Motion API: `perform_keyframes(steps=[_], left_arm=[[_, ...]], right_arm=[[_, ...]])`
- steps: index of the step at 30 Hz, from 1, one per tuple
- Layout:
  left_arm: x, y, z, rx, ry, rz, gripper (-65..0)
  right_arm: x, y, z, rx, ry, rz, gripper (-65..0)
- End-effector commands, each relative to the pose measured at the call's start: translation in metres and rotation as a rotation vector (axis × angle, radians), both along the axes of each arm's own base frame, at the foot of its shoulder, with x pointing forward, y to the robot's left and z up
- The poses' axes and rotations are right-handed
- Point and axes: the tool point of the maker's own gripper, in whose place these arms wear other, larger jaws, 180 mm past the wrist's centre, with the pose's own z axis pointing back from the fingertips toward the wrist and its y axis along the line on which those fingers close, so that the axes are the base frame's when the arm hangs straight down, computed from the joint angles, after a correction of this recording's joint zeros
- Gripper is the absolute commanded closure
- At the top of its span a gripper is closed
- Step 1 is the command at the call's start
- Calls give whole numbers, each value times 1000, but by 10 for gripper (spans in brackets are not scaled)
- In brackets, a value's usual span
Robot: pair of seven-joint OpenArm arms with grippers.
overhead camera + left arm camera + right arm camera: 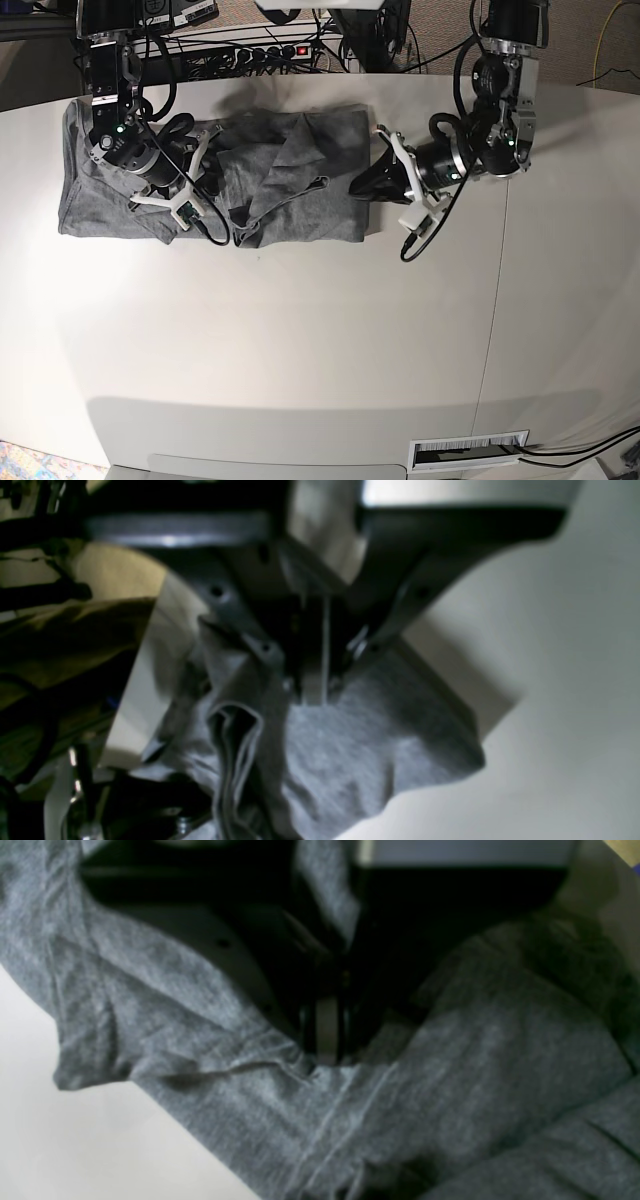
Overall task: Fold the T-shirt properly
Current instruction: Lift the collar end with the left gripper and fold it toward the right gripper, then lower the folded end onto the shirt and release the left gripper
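A lab: white table [300, 340], power strip [262, 50], tangled cables [400, 30].

left gripper [314, 692] | jaws closed, reaching low from table's right | right gripper [327, 1052] | jaws closed, low near table's left edge

Heather-grey T-shirt [290, 180], rumpled, spread crosswise on far table half

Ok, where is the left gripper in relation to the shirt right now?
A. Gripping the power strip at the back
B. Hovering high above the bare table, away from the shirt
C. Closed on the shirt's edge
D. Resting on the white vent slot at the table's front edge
C: the left gripper has its jaws together on the edge of the grey T-shirt.
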Motion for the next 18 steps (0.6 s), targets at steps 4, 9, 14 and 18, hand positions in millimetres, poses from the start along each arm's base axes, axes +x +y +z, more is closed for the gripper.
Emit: perform_keyframes(steps=[4,9,14,18], left_arm=[[-10,-19,6,-38,-88,-10,-6],[-38,-58,12,-124,-58,-115,-6],[-68,-101,33,-253,-25,-235,-6],[-89,-126,31,-229,-34,-321,-6]], right_arm=[[11,-1,14,11,-54,1,0],[11,-1,14,11,-53,1,0],[11,-1,14,11,-54,1,0],[11,-1,14,10,-53,1,0]])
